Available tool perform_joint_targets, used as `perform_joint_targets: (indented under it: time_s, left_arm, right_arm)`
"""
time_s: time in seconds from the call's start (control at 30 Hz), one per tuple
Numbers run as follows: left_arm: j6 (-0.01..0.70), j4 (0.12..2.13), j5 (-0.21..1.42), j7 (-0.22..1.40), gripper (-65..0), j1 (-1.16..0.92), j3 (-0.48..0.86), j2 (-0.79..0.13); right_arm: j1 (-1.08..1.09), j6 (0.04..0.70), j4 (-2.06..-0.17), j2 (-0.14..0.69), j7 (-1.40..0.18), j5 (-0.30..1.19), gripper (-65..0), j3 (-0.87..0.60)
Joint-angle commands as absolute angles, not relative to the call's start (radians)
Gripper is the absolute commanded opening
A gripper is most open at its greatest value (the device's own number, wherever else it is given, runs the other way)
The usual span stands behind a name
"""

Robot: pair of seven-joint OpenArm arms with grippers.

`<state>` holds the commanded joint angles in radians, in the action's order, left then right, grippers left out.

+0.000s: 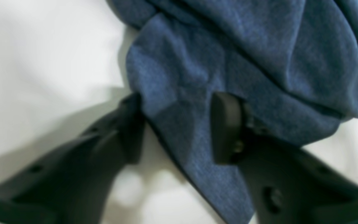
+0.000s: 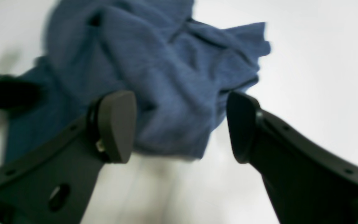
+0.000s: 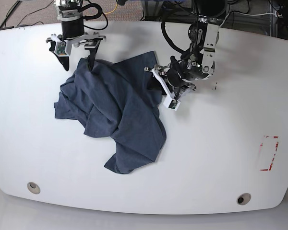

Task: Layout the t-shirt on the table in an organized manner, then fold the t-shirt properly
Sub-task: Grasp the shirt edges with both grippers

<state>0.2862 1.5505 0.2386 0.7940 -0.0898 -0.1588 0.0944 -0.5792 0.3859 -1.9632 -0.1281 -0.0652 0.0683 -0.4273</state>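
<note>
Table (image 3: 216,158): glossy white top with curved edges fills the base view; two round grey grommets (image 3: 33,187) near the front edge, one at each end, and a small red-taped rectangle (image 3: 269,153) toward the right side of that view.

T-shirt (image 3: 117,112): dark slate-blue, lying crumpled and unspread on the table, left of centre in the base view. Deep folds run across it; one lobe trails toward the front edge. No lettering or tag visible (fabric bunched over itself).

Left gripper (image 1: 179,127): at the shirt's edge nearest the table centre. Wrist view shows the jaws apart with a fold of blue cloth running between the two fingers; one pad (image 1: 225,127) sits against the fabric, the other finger lies along the fold's opposite side. Not pressed together on it.

Right gripper (image 2: 180,127): at the far edge of the table in the base view, over the shirt's top corner. Jaws wide apart, the bunched cloth seen in the gap beyond the pads; whether they touch it cannot be told (view blurred).
</note>
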Motion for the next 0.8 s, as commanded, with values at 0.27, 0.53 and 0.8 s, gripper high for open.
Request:
perform_joint_targets:
  time_s: [0.27,0.53,0.8]
  left_arm:
    - [0.286,1.55,0.239,0.794,-64.3,-0.09,-0.16,0.09]
    - [0.286,1.573,0.243,0.799,-65.0,-0.091,-0.16,0.067]
    - [0.286,1.67,0.243,0.8,-65.0,-0.116,-0.157,0.001]
  right_arm:
    - [-0.426,0.387,-1.96,-0.079,-0.219,0.077,-20.6,-0.466]
    - [-0.271,0.387,-1.906,-0.025,-0.351,0.071,-20.6,-0.469]
    - [-0.122,0.387,-1.782,0.028,-0.45,0.074,-20.6,-0.469]
